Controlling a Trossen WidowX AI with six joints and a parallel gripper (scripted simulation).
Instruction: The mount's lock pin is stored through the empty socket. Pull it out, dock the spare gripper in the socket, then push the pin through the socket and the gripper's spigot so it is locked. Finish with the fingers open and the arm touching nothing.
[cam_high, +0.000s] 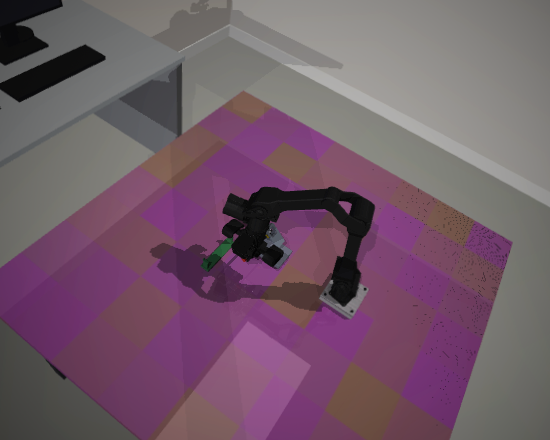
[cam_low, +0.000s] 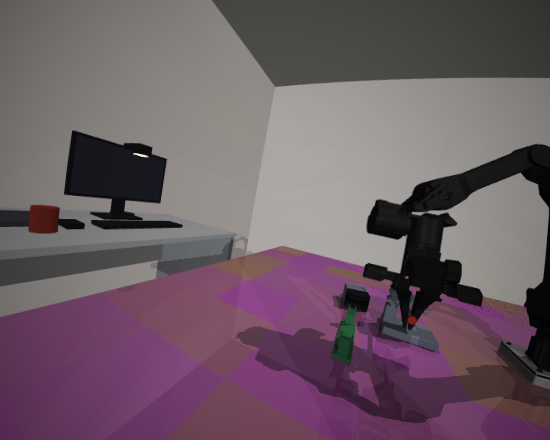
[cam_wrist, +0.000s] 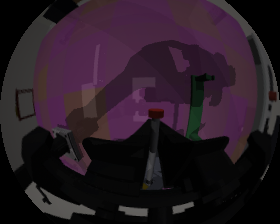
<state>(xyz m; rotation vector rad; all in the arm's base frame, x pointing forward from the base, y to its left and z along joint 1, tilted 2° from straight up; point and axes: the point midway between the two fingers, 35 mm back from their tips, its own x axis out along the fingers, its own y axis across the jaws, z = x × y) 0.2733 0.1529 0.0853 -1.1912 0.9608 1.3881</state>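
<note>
The lock pin, with a red head (cam_low: 412, 320) (cam_wrist: 156, 113) and a pale shaft, slants toward the grey mount (cam_high: 284, 259) (cam_low: 425, 341). My gripper (cam_low: 410, 324) (cam_wrist: 152, 122) is shut on the pin just below its head, low over the mount's front. The wrist view shows the shaft running back between the fingers toward the mount; how far it sits in the socket is hidden. A green bracket-like piece (cam_high: 218, 255) (cam_low: 345, 337) (cam_wrist: 196, 107) lies beside the mount. A black and grey block (cam_low: 356, 297) stands behind it. I cannot tell which of these is the spare gripper.
The arm's pale base plate (cam_high: 354, 306) (cam_low: 520, 364) stands to the right of the mount. The green piece is close beside my fingers. A separate desk (cam_high: 125, 50) (cam_low: 200, 237) with a monitor (cam_low: 117, 167), keyboard and red mug (cam_low: 44, 219) stands beyond the table.
</note>
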